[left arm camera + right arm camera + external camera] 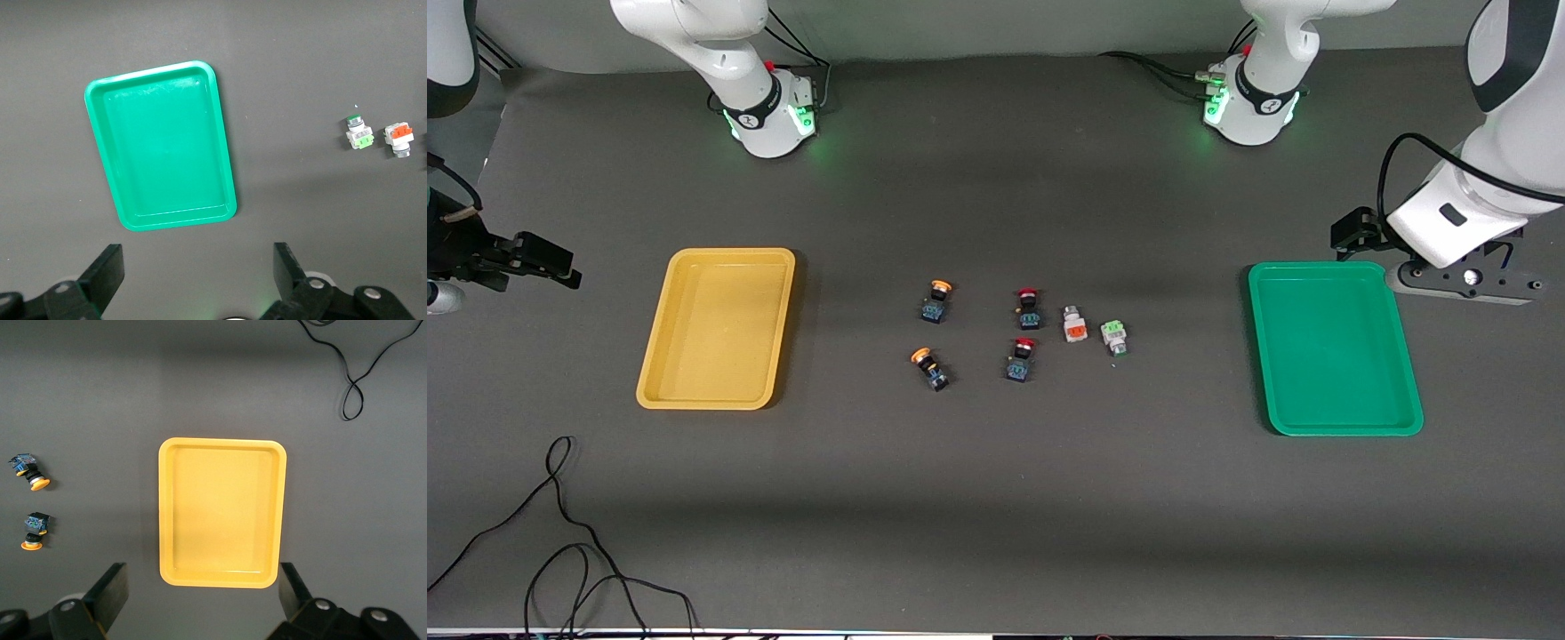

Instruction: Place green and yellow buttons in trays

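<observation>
a dark grey matte bench (996,498) fills the front view, with a pale strip of wall seen along the top edge and two white arm bases with green lights standing there. a thin black cable (560,533) is looped on the bench near the front camera, at the right arm's end.

the right end effector (525,260) is seen at that same end, beside the shallow mustard yellow rectangular plastic tray (660,356) rather than over it; in the right wrist view its fingers (110,590) are spread wide and nothing is held between them. nothing is seen inside the yellow tray.

in the middle of the bench the buttons are laid out apart from one another. two tiny dark-bodied buttons with orange-yellow caps come first, one (936,300) farther from the front camera and one (930,367) nearer. next to them, toward the left arm's end, two dark-bodied buttons with red caps (1028,308) (1021,359) are set the same way. then a small white-bodied button with an orange face (1074,324) is found, and just beside it the tiny white-bodied button with a light green face (1113,337).

the shallow bright green rectangular plastic tray (1261,356) lies at the left arm's end, with nothing in it. the left end effector (1463,280) is held just beside that tray's corner, its fingers (107,273) released wide, nothing grasped.
</observation>
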Available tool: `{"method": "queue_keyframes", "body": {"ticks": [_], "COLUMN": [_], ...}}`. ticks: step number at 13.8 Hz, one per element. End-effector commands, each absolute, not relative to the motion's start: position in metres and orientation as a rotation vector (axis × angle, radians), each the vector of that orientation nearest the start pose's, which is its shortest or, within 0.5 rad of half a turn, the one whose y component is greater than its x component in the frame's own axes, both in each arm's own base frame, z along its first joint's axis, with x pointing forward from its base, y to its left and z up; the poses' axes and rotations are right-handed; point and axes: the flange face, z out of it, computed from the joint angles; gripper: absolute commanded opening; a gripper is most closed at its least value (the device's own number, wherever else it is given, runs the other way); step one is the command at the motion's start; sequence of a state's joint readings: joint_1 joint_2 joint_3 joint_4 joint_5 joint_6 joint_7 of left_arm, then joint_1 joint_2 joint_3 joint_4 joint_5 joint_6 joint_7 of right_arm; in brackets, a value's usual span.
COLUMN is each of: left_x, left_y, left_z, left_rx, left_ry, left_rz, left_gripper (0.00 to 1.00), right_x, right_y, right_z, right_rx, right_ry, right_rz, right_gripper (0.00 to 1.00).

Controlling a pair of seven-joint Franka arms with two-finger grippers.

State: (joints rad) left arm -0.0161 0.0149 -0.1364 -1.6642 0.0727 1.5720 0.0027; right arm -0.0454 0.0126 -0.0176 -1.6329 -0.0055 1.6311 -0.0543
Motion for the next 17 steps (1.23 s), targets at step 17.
{"method": "queue_keyframes", "body": {"ticks": [17], "left_x": [0.562], "left_y": [-0.082], "left_z": [0.579], "left_rx": [-3.085], "left_ry": [0.22], "left_rz": [0.165], "left_gripper": [1.0], "right_x": [0.523], "right_y": [0.163], "right_z": [0.538], "right_rx": [-3.119], "right_ry": [0.107], "right_rz": [0.104], "right_gripper": [1.0]}}
